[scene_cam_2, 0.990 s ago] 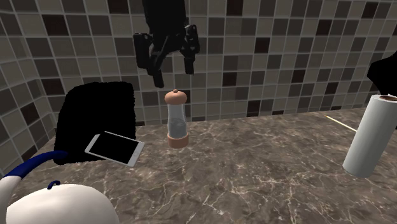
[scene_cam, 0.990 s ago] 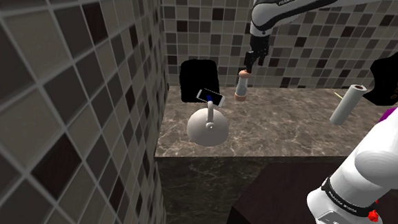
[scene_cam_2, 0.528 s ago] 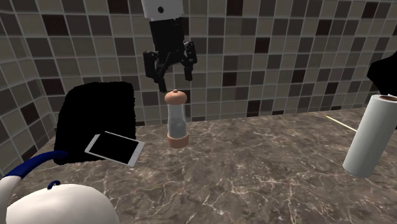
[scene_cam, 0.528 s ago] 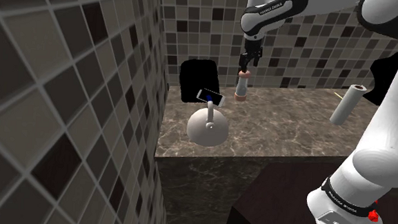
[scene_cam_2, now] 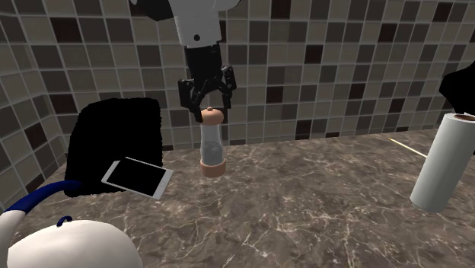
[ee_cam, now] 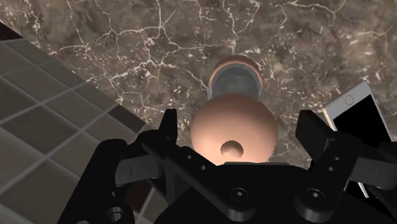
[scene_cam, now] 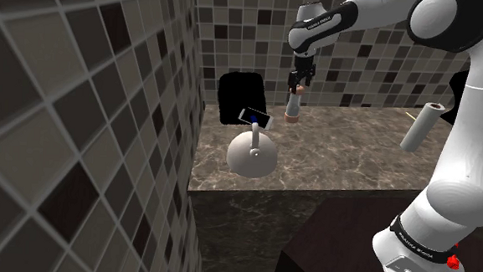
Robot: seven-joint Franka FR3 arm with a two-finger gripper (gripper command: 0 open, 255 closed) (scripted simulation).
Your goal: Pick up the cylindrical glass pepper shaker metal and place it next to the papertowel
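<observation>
The pepper shaker (scene_cam: pixel 292 105) stands upright on the marble counter (scene_cam: pixel 348 156) near the tiled back wall; it has a clear body with a tan cap and base. From the second exterior view the shaker (scene_cam_2: pixel 211 145) is left of centre. My gripper (scene_cam_2: pixel 208 103) hangs straight over it, open, with a fingertip on either side of the cap's top and not touching it. In the wrist view the round cap (ee_cam: pixel 234 130) lies between my spread fingers (ee_cam: pixel 170 130). The paper towel roll (scene_cam: pixel 420 128) stands far toward the shoulder view's right, and in the second exterior view the roll (scene_cam_2: pixel 441 161) is at the right edge.
A phone (scene_cam_2: pixel 137 177) leans against a black block (scene_cam_2: pixel 114 141) just left of the shaker. A white round vessel (scene_cam: pixel 252 157) with a blue handle sits nearer the counter's front edge. Tiled walls close the back and the shoulder view's left. Bare marble (scene_cam_2: pixel 320 205) lies between shaker and roll.
The gripper has come down from well above the shaker to the level of its cap, staying open. The shaker, phone and roll have not moved.
</observation>
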